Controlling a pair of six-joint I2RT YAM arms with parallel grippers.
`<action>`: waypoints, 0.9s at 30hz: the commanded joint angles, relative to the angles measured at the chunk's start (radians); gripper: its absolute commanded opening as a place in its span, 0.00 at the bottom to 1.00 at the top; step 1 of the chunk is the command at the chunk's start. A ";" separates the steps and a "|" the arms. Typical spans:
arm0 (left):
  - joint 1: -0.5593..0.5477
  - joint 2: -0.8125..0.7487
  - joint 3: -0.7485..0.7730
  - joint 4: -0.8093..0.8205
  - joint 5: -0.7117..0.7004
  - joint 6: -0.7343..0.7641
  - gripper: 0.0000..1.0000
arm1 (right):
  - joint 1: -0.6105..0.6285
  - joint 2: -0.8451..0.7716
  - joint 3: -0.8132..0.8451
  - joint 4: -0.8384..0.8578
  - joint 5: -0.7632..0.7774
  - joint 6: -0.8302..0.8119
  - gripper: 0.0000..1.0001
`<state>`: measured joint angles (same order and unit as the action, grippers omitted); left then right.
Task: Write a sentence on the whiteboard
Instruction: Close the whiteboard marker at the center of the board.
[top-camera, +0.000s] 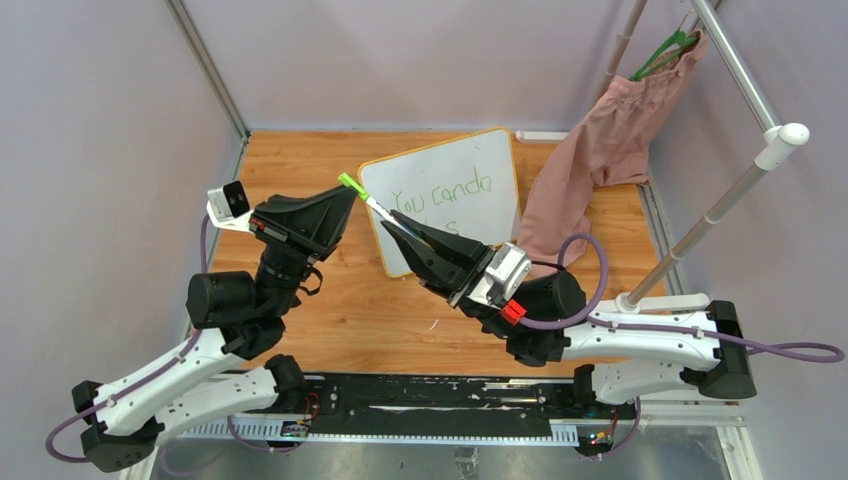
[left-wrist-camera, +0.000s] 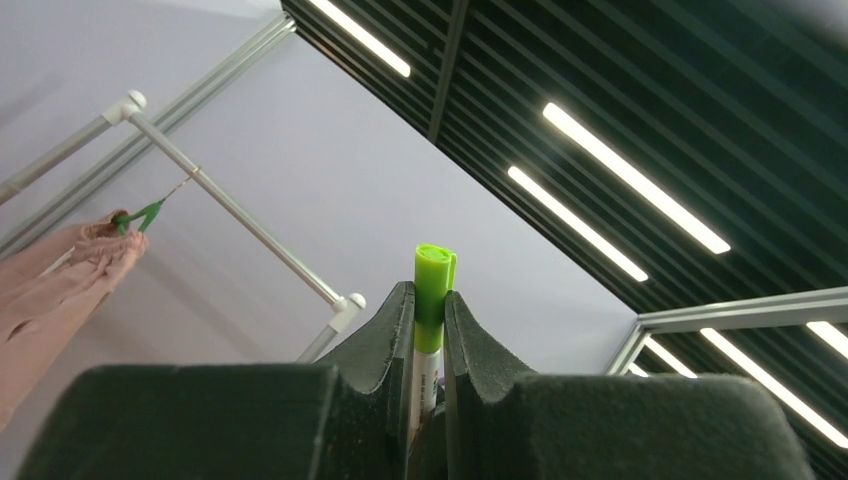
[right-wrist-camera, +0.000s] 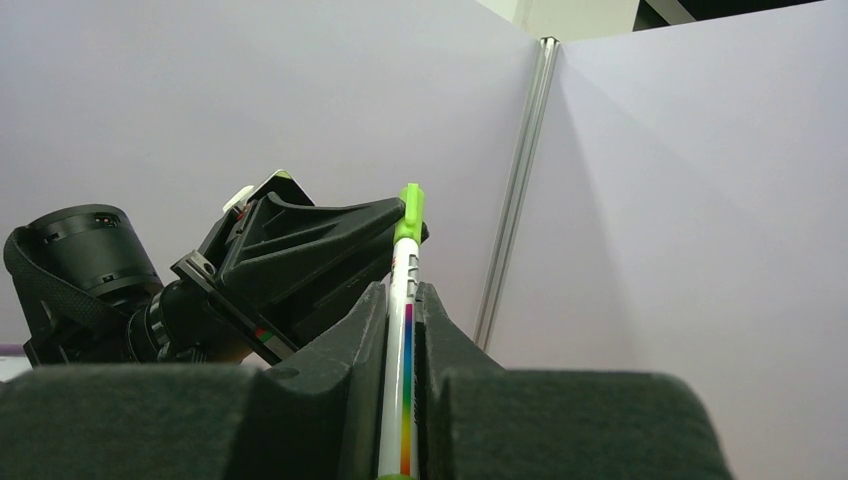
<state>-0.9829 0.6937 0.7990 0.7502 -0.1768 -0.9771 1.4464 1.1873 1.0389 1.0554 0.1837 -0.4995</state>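
Left end effector: you have it closed on the green cap end of the marker. In its wrist view the fingers point up toward the ceiling lights.
Right end effector: it is closed on the marker's white barrel, lower down. The green cap sticks out past its fingers.
Marker: both end effectors hold it at once, and it slants between them. In the top view it crosses the left edge of the whiteboard. Its writing end is hidden under the green cap.
Whiteboard: it lies on the wooden surface, at the far middle, turned a little askew. The right end effector covers part of its near edge.
Sentence: you can read "You can do" in green across the upper part of the board. The line beneath is mostly hidden behind the right end effector and cannot be read.
Pink garment: it hangs from a green hanger on the rail at the right. Its lower end comes down just beside the board's right edge.
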 joint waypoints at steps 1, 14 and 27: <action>0.000 0.038 0.024 -0.048 0.111 0.004 0.00 | 0.009 0.005 0.026 -0.020 -0.030 -0.011 0.00; 0.000 0.034 0.012 -0.046 0.118 -0.003 0.00 | 0.009 -0.004 0.023 -0.019 -0.040 0.003 0.00; 0.000 -0.013 -0.001 -0.046 0.061 0.037 0.08 | 0.010 -0.029 0.000 -0.027 -0.046 0.021 0.00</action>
<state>-0.9764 0.6834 0.8059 0.7452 -0.1432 -0.9646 1.4464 1.1748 1.0496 1.0271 0.1566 -0.4934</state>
